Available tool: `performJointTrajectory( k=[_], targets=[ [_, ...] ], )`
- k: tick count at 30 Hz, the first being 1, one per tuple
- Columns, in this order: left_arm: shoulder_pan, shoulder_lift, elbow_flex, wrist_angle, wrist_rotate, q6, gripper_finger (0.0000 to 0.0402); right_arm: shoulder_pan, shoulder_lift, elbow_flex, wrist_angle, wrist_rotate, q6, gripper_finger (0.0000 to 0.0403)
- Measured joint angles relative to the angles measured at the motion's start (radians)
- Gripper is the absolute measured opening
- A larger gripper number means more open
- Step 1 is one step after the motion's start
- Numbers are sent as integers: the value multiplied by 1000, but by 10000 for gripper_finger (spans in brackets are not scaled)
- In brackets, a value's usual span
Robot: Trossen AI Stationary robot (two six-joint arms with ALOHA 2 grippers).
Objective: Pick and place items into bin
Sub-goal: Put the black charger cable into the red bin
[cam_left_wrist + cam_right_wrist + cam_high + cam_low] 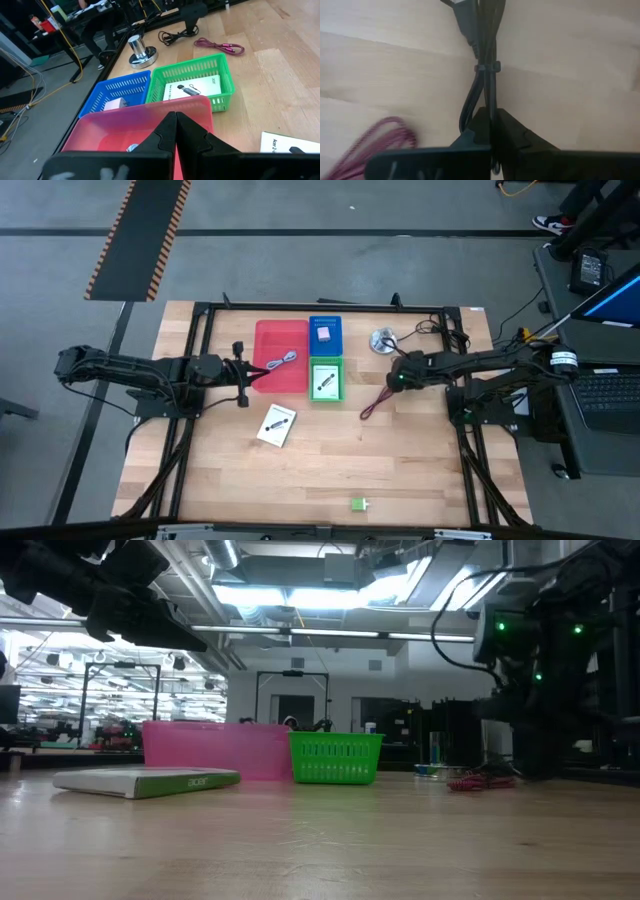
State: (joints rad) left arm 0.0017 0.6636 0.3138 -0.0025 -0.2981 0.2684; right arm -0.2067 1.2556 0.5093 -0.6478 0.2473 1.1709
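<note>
My right gripper point(490, 122) is shut on the black cable point(487, 55), a bundle bound by a tie, near the silver disc point(383, 340). The dark red cable point(375, 402) lies on the wood beside it. My left gripper point(175, 122) is shut and holds nothing; it hovers at the pink bin's point(281, 345) left wall. A grey-blue cable point(283, 362) lies in that bin. One white card point(324, 382) lies in the green bin point(340, 365), another point(277, 425) flat on the table. A green block point(358, 504) sits near the table's near edge. My right gripper pinches the black cable between its two fingers at one end of the bundle point(489, 102), just short of the tie point(487, 67). The cable runs straight on from the fingers, lengthwise. In the left wrist view the rest of the bundle point(176, 35) lies on the table.
The blue bin point(326, 345) holds a small white thing and stands behind the green bin. A black frame point(200, 320) rims the table. Bare wood stretches between the loose card and the green block. A laptop point(605, 395) sits off the table's right side.
</note>
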Motion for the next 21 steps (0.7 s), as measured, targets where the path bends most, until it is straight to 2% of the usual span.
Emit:
performJointTrajectory(
  k=[9,21],
  targets=[
    [0,0,0,2,0,0,3,98,0,92,-148,21,-116,1],
    [0,0,0,4,0,5,3,259,-2,176,-142,53,-253,0]
  ],
)
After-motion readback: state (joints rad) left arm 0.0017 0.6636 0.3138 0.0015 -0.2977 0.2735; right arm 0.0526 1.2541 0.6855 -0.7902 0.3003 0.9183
